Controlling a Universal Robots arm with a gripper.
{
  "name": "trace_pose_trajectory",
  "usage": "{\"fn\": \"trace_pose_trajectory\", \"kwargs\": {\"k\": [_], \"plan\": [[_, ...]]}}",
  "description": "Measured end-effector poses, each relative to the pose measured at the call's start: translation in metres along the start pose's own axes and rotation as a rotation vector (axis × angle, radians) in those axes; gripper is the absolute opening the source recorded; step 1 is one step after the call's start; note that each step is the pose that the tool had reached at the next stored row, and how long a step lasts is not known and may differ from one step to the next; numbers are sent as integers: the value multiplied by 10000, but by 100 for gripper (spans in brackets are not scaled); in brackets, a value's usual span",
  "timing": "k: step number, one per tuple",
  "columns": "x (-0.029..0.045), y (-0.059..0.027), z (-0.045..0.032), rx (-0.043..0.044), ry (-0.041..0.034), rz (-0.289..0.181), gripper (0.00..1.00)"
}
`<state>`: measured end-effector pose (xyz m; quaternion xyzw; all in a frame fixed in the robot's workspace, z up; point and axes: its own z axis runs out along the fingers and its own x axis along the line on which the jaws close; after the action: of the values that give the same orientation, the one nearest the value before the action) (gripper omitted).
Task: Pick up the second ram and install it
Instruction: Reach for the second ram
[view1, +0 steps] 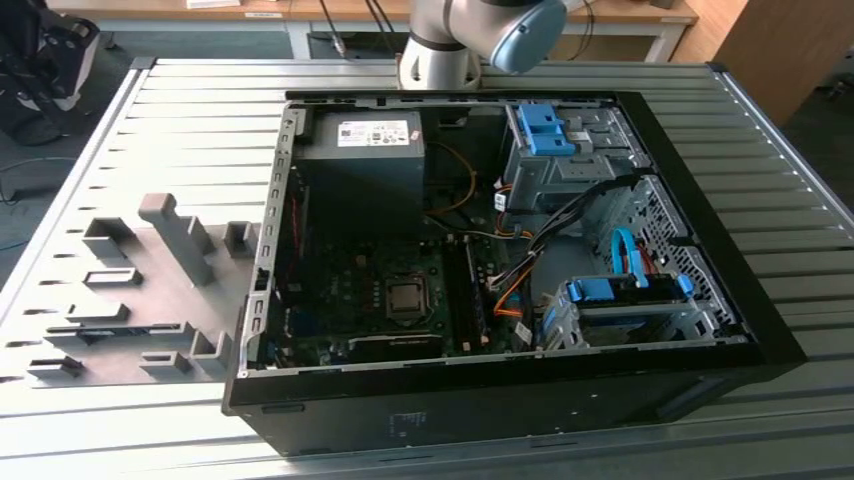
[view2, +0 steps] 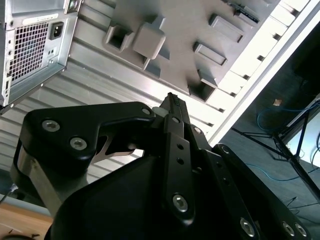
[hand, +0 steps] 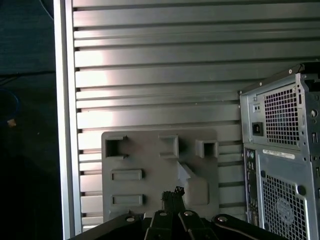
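Note:
My gripper (view2: 171, 101) hangs high above the grey slotted holder block (view2: 185, 50), and its black fingers meet at the tips with nothing visible between them. In the first wrist view the gripper (hand: 173, 194) points down at the holder block (hand: 150, 160). A thin dark stick, apparently the second ram (view2: 241, 10), lies at one edge of the holder. In the exterior view the holder block (view1: 160, 290) sits to the left of the open computer case (view1: 747, 330). Dark memory slots (view1: 470, 290) run beside the processor socket.
Everything rests on a slatted metal table (view1: 200, 110). The arm's base (view1: 441, 50) stands behind the case. The case's rear panel (hand: 280, 150) rises beside the holder. Beyond the table edge the floor holds cables (view2: 280, 115).

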<state>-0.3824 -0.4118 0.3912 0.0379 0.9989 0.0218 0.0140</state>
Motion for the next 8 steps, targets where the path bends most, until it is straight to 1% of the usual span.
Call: {"fn": "trace_pose_trajectory", "kwargs": {"k": [3, 8], "plan": [[31, -77, 1, 1, 1, 0, 11], [73, -166, 2, 1, 1, -1, 11]]}}
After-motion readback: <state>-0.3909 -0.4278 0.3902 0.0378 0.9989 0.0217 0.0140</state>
